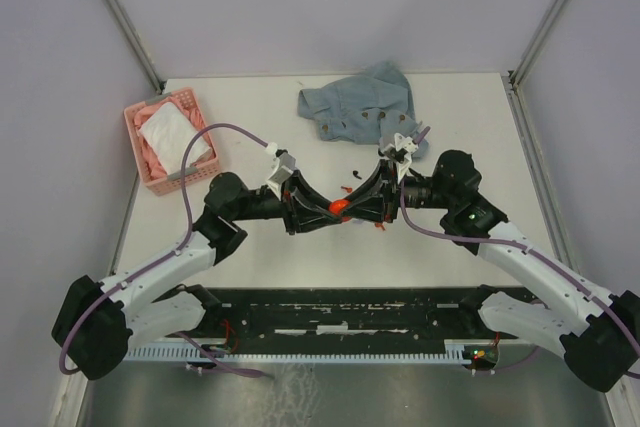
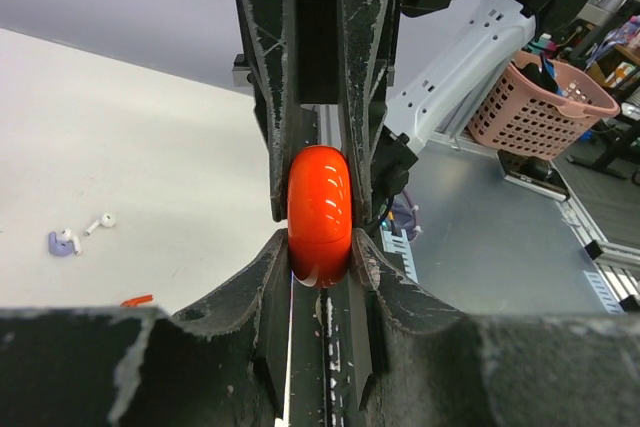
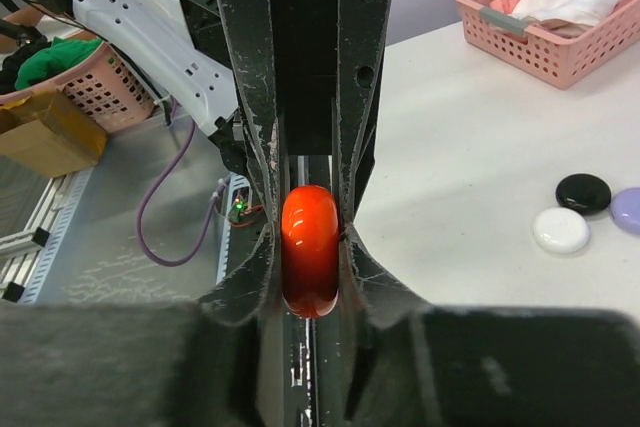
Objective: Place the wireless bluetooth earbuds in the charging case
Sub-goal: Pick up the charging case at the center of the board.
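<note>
Glossy orange-red charging case [image 2: 320,215]. Black left gripper [image 2: 318,242] and right gripper [image 3: 309,247], edges scuffed whitish. White table [image 1: 470,127]. Pink lattice basket [image 1: 150,172], white cloth [image 1: 172,135]. Faded blue denim garment [image 1: 358,102]. Lilac cable [image 1: 225,128]. White earbud [image 2: 103,220], lilac earbud [image 2: 58,245]. Black round case [image 3: 583,192], white round case [image 3: 561,230], lilac round case [image 3: 628,209].

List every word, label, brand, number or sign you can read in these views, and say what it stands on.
No text can be read in any view.
The red case, black case, pink basket and denim garment show no lettering.
</note>
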Controlling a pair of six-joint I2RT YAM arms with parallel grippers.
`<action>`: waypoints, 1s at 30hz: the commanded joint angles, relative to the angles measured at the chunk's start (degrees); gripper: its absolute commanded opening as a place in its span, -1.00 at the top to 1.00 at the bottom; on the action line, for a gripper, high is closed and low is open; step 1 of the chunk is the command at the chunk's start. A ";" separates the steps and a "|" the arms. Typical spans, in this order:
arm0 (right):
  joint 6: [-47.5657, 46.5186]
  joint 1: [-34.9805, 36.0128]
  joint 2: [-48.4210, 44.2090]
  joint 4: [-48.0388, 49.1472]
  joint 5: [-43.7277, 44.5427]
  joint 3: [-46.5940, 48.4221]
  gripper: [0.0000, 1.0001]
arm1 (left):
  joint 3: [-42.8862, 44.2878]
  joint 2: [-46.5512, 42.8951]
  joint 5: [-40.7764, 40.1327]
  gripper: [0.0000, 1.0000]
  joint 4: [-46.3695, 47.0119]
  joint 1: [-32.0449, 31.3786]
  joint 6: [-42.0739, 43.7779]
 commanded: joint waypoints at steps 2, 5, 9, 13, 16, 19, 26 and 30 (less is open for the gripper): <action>-0.47 0.13 0.31 1.97 -0.06 2.65 0.82 | 2.42 0.55 1.52 0.56 1.11 -1.01 1.35; -0.45 0.31 0.12 2.74 0.91 2.26 0.87 | 2.56 0.89 1.04 0.34 1.18 -1.31 1.41; -0.34 0.56 0.11 3.63 1.70 1.81 0.90 | 2.52 0.96 0.61 0.11 1.42 -1.49 1.18; -0.21 0.88 0.12 4.50 2.60 1.39 0.91 | 2.21 0.70 0.28 0.02 2.31 -1.57 0.71; -0.24 1.03 -0.06 4.72 2.90 1.26 0.92 | 2.03 0.66 0.00 0.11 2.34 -1.60 0.79; -0.33 1.09 -0.17 4.64 3.12 1.17 0.91 | 1.82 0.53 -0.60 0.37 2.35 -1.60 0.96; -1.24 1.33 -0.17 3.06 3.91 0.99 0.57 | 1.29 0.28 -0.89 0.94 2.34 -1.60 2.18; -2.61 1.34 -0.91 0.98 5.32 1.12 0.22 | 0.36 -0.51 -1.45 0.95 0.40 -2.28 5.71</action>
